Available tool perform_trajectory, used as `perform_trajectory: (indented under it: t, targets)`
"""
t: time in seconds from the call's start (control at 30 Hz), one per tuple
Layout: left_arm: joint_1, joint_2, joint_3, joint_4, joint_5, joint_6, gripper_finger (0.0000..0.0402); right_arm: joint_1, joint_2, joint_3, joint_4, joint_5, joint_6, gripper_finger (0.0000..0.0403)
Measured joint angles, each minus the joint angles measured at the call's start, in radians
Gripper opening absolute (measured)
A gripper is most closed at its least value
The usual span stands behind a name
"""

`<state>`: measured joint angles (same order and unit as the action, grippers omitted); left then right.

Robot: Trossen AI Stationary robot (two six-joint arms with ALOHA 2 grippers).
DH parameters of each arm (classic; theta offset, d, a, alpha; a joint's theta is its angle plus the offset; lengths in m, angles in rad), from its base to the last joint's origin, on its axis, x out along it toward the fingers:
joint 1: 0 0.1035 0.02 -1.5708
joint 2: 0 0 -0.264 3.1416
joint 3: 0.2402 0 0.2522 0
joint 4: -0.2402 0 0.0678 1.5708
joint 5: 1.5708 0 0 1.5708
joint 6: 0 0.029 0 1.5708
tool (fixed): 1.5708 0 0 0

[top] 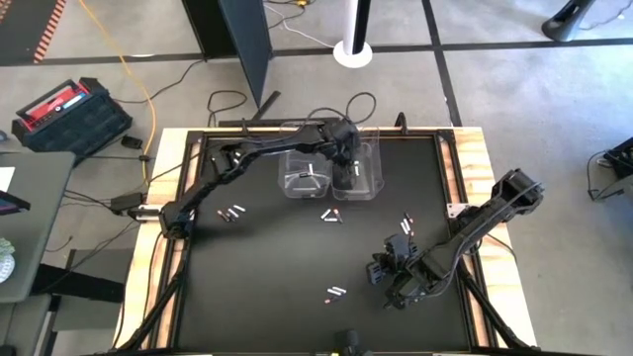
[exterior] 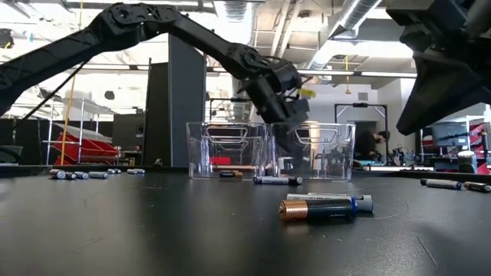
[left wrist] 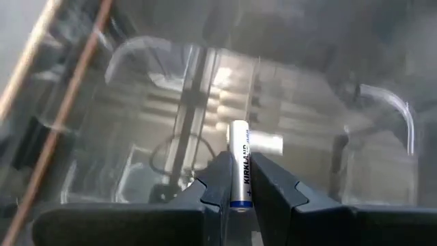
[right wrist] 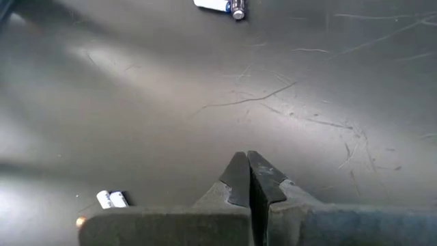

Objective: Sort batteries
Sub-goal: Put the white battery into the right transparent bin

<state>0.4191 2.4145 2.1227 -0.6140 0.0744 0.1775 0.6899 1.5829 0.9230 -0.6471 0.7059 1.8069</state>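
Two clear plastic bins [top: 307,170] [top: 364,173] stand side by side at the table's far middle. My left gripper [top: 346,158] [left wrist: 240,161] hangs above them, near where they meet, shut on a white battery [left wrist: 239,154]. Loose batteries lie on the black table: a few at the left [top: 232,213], some below the bins [top: 331,215], some at the right [top: 407,225] and three near the front [top: 336,293]. My right gripper [top: 388,282] [right wrist: 249,176] is shut on nothing, slanting down over bare table at the front right. My left gripper pinches the white battery between its two fingers, on the lower part of its body near the blue-banded end [left wrist: 239,188]. The battery lies along the fingers, and its other end [left wrist: 238,128] sticks out past their tips. The fingers slant down from the table's left. The battery is lifted clear above the bins.
The table has raised wooden rails [top: 475,168] along its left and right sides. In the low view a dark copper-ended battery and a white one [exterior: 326,207] lie together in the foreground, another battery [exterior: 276,181] in front of the bins, more along the left [exterior: 77,175] and right [exterior: 453,184].
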Motion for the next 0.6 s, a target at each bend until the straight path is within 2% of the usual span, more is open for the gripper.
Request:
perform_trajectory:
  t: [0.2, 0.6]
  targets:
    - [-0.002, -0.014, 0.002, 0.033, -0.001, 0.036, 0.0048, 0.000, 0.000, 0.000, 0.001, 0.000, 0.001, 0.0007]
    - [-0.006, -0.014, 0.018, -0.019, 0.000, 0.039, 0.0101, 0.002, 0.000, 0.000, 0.001, 0.000, 0.002, 0.0007]
